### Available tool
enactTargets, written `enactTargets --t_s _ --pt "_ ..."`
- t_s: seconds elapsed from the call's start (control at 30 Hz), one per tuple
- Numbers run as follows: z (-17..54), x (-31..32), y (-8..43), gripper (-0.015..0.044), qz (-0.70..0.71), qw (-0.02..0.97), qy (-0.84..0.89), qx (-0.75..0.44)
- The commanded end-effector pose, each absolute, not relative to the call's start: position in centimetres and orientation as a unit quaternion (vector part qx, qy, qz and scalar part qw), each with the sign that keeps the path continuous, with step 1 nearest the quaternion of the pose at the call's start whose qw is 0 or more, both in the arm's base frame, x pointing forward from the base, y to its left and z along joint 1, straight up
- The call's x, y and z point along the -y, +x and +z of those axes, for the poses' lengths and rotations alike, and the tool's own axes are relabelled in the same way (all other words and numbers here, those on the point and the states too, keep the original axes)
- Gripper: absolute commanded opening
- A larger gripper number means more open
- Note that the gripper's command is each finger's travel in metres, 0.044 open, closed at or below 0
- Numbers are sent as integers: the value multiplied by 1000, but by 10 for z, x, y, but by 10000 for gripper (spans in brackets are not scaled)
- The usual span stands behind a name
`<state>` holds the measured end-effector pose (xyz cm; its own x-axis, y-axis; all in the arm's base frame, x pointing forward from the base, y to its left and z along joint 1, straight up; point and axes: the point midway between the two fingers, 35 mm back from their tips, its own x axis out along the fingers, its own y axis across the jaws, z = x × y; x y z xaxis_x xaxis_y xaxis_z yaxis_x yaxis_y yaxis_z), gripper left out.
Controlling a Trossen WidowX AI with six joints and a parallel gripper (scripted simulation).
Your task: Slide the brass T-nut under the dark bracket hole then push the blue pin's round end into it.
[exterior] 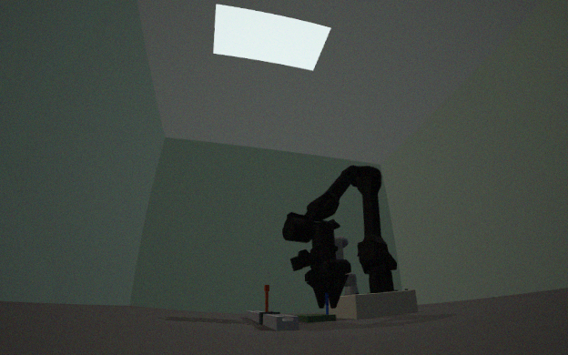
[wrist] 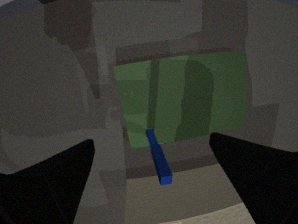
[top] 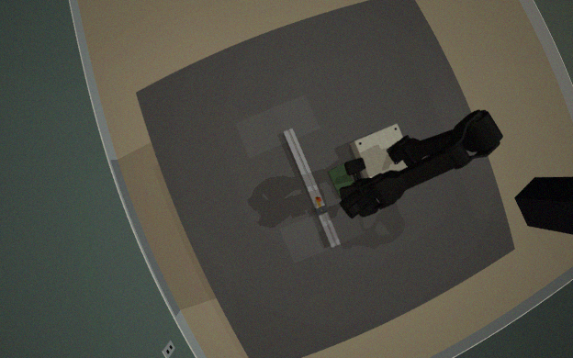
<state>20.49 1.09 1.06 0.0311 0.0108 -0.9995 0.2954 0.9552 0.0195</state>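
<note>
The claw [exterior: 328,306] [wrist: 153,143] stood spread and released above the green tray [top: 339,178] [exterior: 314,319] [wrist: 225,95], where the blue pin [exterior: 327,304] [wrist: 159,159] rose upright. The orange handle [top: 319,200] [exterior: 267,298] stuck up from the aluminum rail [top: 298,153] [exterior: 284,322], just beside the dark bracket [top: 320,209] [exterior: 260,318].
</note>
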Motion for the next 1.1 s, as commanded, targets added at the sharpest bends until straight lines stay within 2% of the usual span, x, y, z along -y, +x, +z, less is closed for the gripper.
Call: enactTargets --t_s 0.0,0.03,0.57,0.6,0.8,1.07 --pt "4 -10 203 440 -104 707 112 -690" --pt "4 -10 203 440 -104 707 112 -690" --pt "4 -10 203 20 -104 707 112 -690" --pt "4 -10 203 13 -104 707 112 -690" --pt "4 -10 203 -144 -104 707 112 -690" --pt "8 -10 203 -150 -104 707 112 -690"
